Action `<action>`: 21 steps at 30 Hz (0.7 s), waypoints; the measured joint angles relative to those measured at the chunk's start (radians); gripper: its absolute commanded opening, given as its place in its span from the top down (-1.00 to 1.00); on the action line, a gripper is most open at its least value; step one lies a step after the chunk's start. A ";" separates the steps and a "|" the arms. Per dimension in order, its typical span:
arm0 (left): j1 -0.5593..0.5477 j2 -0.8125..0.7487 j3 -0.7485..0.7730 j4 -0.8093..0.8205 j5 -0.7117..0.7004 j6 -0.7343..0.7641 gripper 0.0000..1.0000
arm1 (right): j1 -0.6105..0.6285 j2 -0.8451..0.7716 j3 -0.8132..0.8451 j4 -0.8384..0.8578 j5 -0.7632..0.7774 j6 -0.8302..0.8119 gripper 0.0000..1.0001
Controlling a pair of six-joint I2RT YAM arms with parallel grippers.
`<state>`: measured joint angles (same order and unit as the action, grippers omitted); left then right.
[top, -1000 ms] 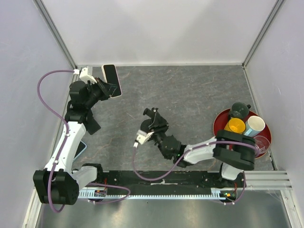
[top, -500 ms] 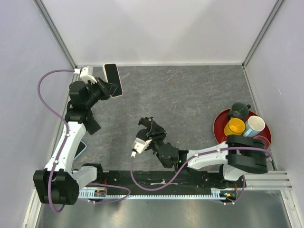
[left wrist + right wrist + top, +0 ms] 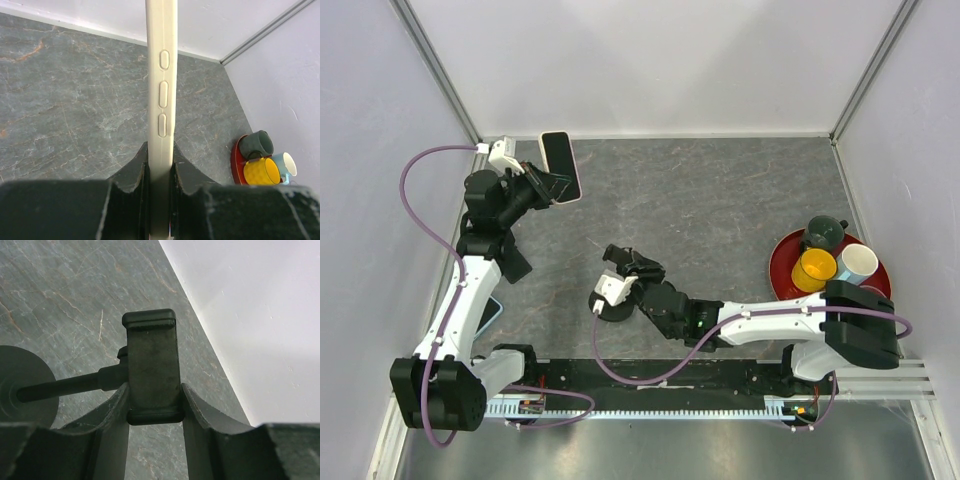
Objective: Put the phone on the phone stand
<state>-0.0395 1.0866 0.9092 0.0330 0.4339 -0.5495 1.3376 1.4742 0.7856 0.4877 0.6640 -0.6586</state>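
Task state at an intermediate stage. The phone (image 3: 161,100) is seen edge-on and upright in the left wrist view, pinched across its thickness by the left gripper (image 3: 160,165), whose fingers are pressed against both faces. In the top view it is found at the upper left of the frame, close to the back wall and lifted off the table (image 3: 740,210). The phone stand (image 3: 151,365) is clamped at its cradle between the closed fingers of the right gripper (image 3: 154,392). Its stem and round base are seen at the left of the right wrist view, and in the top view it is located low in the frame, left of centre. Whether the base rests on the table cannot be told. Both objects are judged secured but well apart. The phone has yet to be brought to the cradle, seated and released.
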 measured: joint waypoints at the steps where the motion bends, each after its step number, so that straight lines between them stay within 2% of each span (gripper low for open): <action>1: 0.000 0.000 0.000 0.000 0.003 -0.001 0.95 | 0.000 0.001 -0.006 0.015 0.003 -0.009 1.00; 8: 0.000 0.002 0.000 0.003 0.019 -0.010 0.95 | -0.041 0.077 -0.042 0.243 0.017 -0.200 1.00; 16: 0.001 0.013 0.000 0.012 0.022 -0.016 0.95 | -0.147 0.135 -0.029 0.286 -0.040 -0.439 1.00; 21: 0.006 0.013 0.000 0.023 0.023 -0.017 0.95 | -0.102 0.189 -0.034 0.372 -0.034 -0.554 0.74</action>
<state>-0.0338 1.1000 0.9092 0.0563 0.4564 -0.5663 1.2358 1.6630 0.7517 0.8600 0.6296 -1.2121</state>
